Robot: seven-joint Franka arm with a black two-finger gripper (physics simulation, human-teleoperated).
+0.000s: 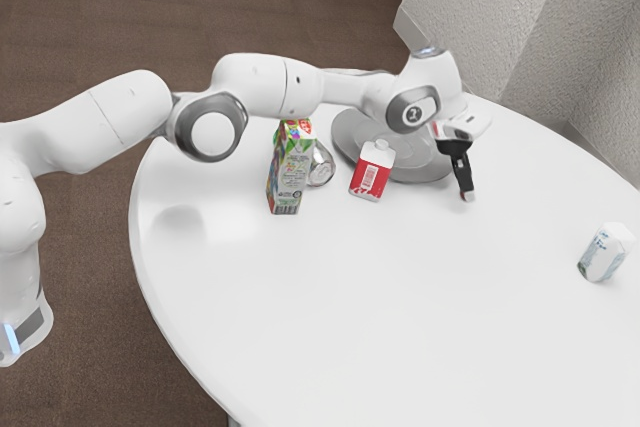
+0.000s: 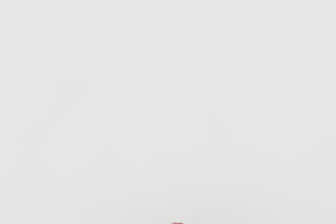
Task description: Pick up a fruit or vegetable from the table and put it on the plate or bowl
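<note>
My gripper [image 1: 467, 193] points straight down, its tips at the white table [image 1: 400, 297], just to the exterior view's right of the grey plate [image 1: 400, 147]. The black fingers [image 1: 463, 172] stand close together, shut on a small red fruit that is mostly hidden between them. In the wrist view only a sliver of that red fruit [image 2: 177, 223] shows, just under my hand, with bare table around it. The plate has nothing on the part I can see; my arm covers its far side.
A red carton [image 1: 372, 169] stands at the plate's near edge. A tall colourful carton [image 1: 288, 167] and a silvery object [image 1: 321, 167] stand further toward the exterior view's left. A small white and blue carton [image 1: 605, 252] sits near the table's right edge.
</note>
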